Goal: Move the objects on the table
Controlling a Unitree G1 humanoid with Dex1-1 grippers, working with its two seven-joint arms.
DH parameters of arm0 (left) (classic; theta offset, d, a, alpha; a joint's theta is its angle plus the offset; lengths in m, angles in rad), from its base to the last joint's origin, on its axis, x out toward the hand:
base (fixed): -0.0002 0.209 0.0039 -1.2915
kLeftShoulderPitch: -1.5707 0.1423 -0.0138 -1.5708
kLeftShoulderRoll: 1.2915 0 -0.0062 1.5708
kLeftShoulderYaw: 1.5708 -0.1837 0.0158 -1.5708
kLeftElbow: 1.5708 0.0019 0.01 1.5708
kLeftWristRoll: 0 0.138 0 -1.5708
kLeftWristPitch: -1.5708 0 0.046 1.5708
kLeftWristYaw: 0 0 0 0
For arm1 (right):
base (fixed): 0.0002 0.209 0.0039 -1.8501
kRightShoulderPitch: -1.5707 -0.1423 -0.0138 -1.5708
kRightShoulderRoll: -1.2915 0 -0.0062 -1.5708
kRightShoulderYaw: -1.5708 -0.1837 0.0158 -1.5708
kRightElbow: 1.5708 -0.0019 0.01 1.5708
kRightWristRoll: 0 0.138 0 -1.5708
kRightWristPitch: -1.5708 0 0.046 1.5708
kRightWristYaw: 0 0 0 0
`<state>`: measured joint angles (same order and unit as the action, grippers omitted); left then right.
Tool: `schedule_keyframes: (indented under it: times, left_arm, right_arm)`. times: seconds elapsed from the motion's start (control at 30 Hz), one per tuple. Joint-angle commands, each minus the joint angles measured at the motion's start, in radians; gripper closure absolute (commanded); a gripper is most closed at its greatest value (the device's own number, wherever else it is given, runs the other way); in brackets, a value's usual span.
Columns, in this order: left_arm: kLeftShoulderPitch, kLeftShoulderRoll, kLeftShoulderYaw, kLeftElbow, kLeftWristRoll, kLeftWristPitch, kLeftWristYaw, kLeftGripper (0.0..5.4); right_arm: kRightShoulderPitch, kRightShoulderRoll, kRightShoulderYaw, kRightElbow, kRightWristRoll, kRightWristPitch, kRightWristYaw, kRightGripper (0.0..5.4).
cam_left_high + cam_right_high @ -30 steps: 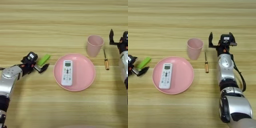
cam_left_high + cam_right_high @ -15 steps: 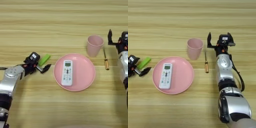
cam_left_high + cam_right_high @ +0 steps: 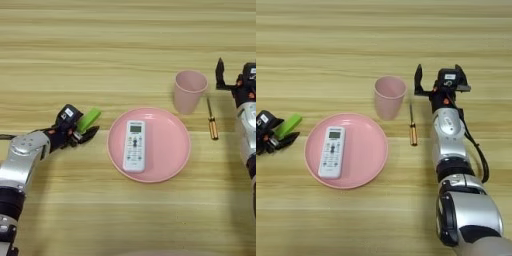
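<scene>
closing on green block [image 3: 88, 119]: left hand [image 3: 83, 131], fingers still partly open. right hand [image 3: 437, 79]: fingers apart, beside pink cup [image 3: 389, 97], on bench [image 3: 125, 45].

Left gripper of two black fingers [image 3: 85, 131]: advanced toward 3 o'clock, nearer the round pink plastic plate [image 3: 172, 162]; small bright green rectangular block [image 3: 88, 119]: still where it was; right gripper of two black fingers [image 3: 437, 79]: shifted toward 9 o'clock, closer to the plain pale pink plastic cup [image 3: 389, 97].
</scene>
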<state>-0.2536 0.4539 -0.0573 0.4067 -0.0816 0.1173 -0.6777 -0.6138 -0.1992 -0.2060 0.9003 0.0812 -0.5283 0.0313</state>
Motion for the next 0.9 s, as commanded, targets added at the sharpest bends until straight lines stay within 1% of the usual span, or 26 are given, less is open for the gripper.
schedule_keyframes:
  times: [0.03,0.13,0.27,0.33,0.4,0.6,0.9]
  left_arm:
    - [0.008,0.005,-0.008,0.008,0.014,0.025,-0.001,2.37]
    - [0.009,0.005,-0.008,0.006,0.013,0.027,-0.003,2.62]
    - [0.011,0.006,-0.008,0.004,0.012,0.033,-0.004,3.12]
    - [0.016,0.005,-0.005,-0.004,0.006,0.046,-0.006,3.22]
    - [0.020,0.006,-0.004,-0.013,0.004,0.053,-0.006,3.44]
    - [0.019,-0.004,-0.013,-0.027,0.003,0.069,-0.008,4.05]
    - [0.022,-0.007,-0.012,-0.053,-0.002,0.075,-0.012,4.06]
  right_arm:
    - [0.004,0.001,-0.001,-0.015,0.006,0.020,0.003,0.00]
    - [0.005,0.001,-0.001,-0.016,0.006,0.020,0.004,0.00]
    - [0.005,0.000,-0.002,-0.017,0.008,0.020,0.004,0.00]
    - [0.006,0.000,-0.002,-0.019,0.008,0.020,0.005,0.00]
    - [0.007,0.000,-0.002,-0.021,0.009,0.021,0.005,0.00]
    - [0.008,-0.001,-0.004,-0.023,0.011,0.022,0.005,0.00]
    - [0.008,0.001,-0.004,-0.028,0.011,0.026,0.004,0.00]
